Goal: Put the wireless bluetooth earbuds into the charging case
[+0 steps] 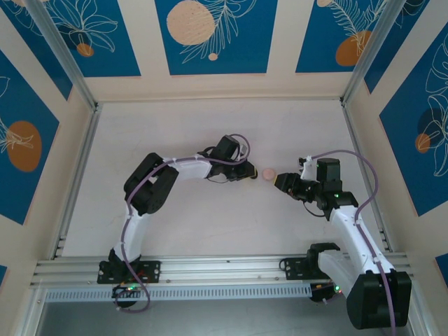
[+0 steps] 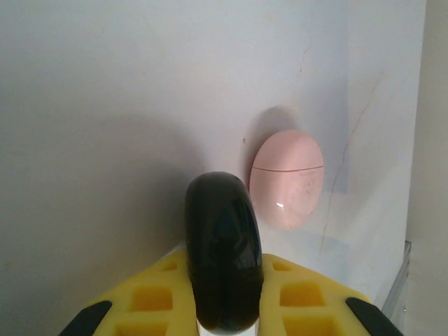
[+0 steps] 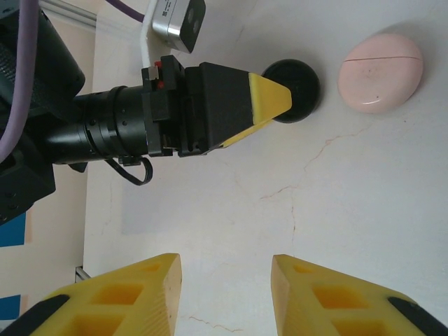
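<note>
Overhead: the left gripper point(image 1: 248, 175) is reaching in toward the middle of the table point(image 1: 210, 126), jaws clamped tight on a black disc point(image 2: 222, 245). From the left wrist the disc is showing edge-on, glossy and rounded, pinched between the two yellow fingers point(image 2: 150, 297) and sticking out past their tips. From the right wrist it is showing round, sitting at the very tip of the left arm's yellow finger. The case point(image 1: 267, 173) is lying on the table just beyond the disc, between the two arms. It is pale pink, its lid is shut with the seam line running across it, and nothing is touching it. In the right wrist view a narrow strip of bare table is showing between disc and case, so they are sitting just beside each other and apart. The right gripper point(image 3: 225, 280) is hovering on the other side of the case, facing the left one. Its jaws are standing partly apart with bare table between them, gripping nothing, and the case is lying ahead of its tips and off to the right in its own view. Purple cables are trailing along both arms.
</note>
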### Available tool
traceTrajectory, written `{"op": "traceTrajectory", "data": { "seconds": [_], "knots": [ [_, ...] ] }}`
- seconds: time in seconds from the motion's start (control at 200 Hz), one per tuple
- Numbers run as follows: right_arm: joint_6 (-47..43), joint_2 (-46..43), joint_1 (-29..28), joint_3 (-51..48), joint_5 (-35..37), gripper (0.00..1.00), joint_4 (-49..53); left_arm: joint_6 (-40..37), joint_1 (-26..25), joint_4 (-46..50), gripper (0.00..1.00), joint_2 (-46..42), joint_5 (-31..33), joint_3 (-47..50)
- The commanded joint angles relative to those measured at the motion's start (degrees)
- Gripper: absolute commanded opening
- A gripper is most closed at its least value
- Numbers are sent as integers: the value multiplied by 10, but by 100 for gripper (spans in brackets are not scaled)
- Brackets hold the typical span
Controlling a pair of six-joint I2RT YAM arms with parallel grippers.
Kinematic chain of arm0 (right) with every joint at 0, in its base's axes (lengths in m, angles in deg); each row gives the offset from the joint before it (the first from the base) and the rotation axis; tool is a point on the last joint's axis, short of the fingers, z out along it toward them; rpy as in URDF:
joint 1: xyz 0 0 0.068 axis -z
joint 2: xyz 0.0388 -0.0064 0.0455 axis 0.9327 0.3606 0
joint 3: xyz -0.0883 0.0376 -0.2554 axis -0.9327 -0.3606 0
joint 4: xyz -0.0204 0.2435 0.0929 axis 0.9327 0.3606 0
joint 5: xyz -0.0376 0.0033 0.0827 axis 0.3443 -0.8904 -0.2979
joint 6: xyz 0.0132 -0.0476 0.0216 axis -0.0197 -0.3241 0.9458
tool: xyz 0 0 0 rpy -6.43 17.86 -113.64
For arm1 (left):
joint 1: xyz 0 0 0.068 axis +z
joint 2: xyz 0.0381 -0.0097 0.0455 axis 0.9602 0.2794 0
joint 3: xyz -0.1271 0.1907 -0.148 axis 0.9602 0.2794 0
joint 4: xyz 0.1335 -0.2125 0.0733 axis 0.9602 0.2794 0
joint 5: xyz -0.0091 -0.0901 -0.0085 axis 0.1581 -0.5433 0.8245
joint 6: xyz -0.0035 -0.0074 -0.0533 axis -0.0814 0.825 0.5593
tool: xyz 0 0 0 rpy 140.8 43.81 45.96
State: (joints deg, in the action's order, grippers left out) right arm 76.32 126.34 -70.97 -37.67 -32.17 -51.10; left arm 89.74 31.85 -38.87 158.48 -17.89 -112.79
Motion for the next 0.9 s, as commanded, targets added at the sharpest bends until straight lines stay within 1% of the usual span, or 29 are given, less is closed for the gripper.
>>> {"op": "traceTrajectory", "data": {
  "seconds": [0.0, 0.195, 0.465, 0.56, 0.7, 0.79, 0.895],
  "knots": [
    [7, -11, 4, -6, -13, 39, 14, 14, 5, -6, 19, 19, -21, -15],
    [7, -17, 4, -5, -9, 39, 20, -4, 8, 20, 31, 9, -7, -16],
    [7, -22, 6, -3, -6, 40, 26, -57, 22, 81, 36, -27, 31, -12],
    [8, -23, 5, -2, -3, 46, 26, -78, 27, 108, 38, -44, 49, -12],
    [4, -23, 6, 2, 9, 52, 25, -119, 36, 150, 42, -84, 82, -9],
    [-7, -22, 8, 4, 25, 55, 21, -153, 40, 185, 45, -123, 119, -2],
    [-24, -19, 11, 8, 55, 58, 8, -192, 49, 223, 50, -185, 178, 19]
  ]
}}
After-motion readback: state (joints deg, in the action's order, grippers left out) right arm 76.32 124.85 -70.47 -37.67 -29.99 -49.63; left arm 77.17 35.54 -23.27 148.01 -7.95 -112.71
